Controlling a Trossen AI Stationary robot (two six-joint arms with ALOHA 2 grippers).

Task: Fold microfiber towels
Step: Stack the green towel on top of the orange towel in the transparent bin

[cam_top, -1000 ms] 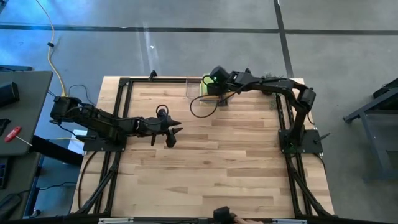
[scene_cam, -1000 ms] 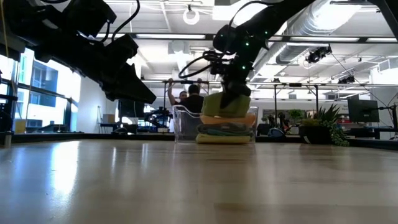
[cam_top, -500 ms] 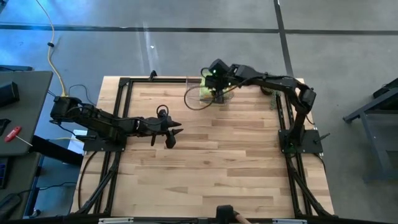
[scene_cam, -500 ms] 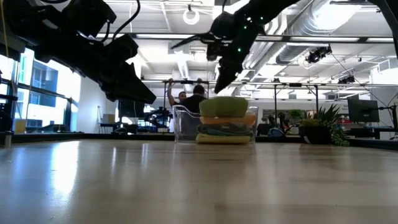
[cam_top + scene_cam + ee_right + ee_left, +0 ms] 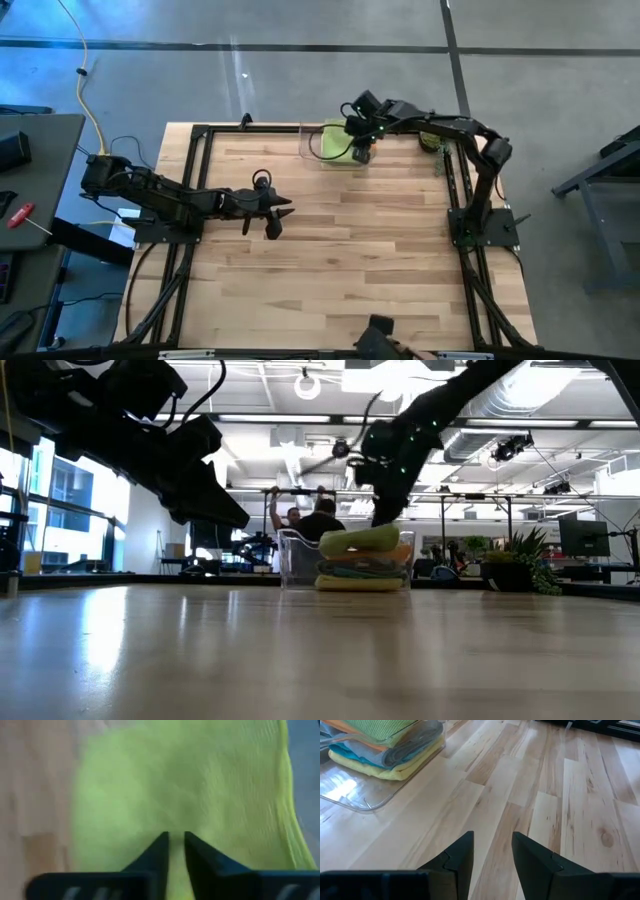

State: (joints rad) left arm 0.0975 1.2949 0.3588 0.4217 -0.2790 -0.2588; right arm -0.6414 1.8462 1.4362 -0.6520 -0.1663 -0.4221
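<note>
- The bench (image 5: 340,250) is pale wooden planking with visible grain and knots, smooth, with a soft sheen.
- The bin (image 5: 380,795) is clear, glossy plastic with bright reflections on its rim.
- The towels (image 5: 390,755) in the bin are soft matt cloth; the lime green towel (image 5: 190,785) on top has a fine woven texture and a stitched edge.
- The left pincer (image 5: 492,852) has dark, matt, smooth fingers that look like plastic.
- The frame (image 5: 200,135) round the bench is black metal.
</note>
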